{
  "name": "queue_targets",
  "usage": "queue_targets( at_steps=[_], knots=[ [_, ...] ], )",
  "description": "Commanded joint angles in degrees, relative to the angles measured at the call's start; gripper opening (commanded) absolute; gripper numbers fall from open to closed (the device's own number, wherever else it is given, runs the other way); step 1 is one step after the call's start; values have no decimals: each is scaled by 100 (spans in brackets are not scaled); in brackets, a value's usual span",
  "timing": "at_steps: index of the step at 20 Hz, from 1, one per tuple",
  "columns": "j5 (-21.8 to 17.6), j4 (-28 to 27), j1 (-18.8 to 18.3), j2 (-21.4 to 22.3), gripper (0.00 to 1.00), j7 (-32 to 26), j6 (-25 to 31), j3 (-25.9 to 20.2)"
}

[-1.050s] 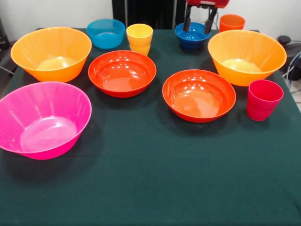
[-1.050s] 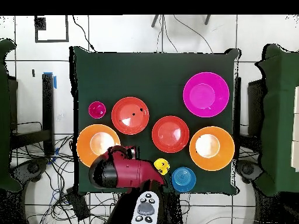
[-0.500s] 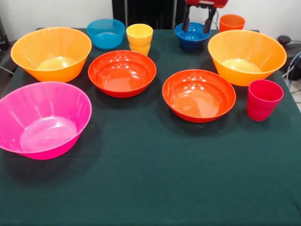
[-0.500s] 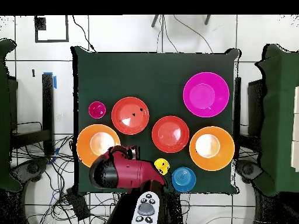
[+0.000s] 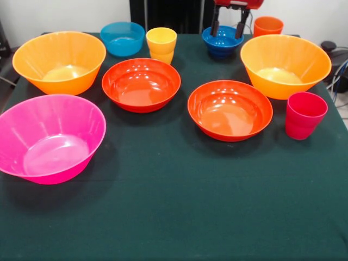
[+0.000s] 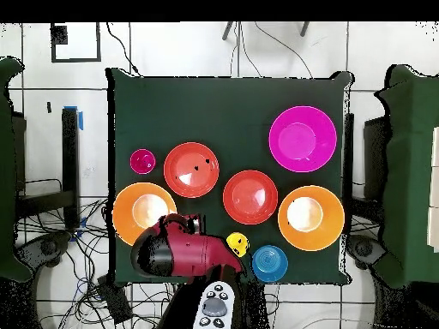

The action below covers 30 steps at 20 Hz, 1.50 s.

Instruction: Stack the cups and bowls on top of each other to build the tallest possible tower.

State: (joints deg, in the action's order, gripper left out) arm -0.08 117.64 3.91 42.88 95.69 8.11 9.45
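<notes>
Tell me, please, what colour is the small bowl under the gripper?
Dark blue bowl, best seen in the front view, below the gripper.

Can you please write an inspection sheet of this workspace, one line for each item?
Surface: table with dark green cloth, flat, front part bare.
Job's things: pink bowl; two large orange bowls; two red bowls; two blue bowls; yellow cup, orange cup, red cup. All upright and separate; no tower yet.
Clutter: nothing seen.
Gripper: gripper open, tips above the darker blue bowl, holding nothing.
Cables: tangled cables on the floor beside the table.
Surroundings: tiled floor; robot arm over the table's edge.
</notes>
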Motion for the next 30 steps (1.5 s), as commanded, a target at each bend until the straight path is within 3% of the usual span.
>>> queue_targets(
  at_steps=[1,30],
  knots=[
    [60,-102,-35,-122,100,922,58,-379],
    [23,-169,-106,-104,100,847,72,-412]
  ],
)
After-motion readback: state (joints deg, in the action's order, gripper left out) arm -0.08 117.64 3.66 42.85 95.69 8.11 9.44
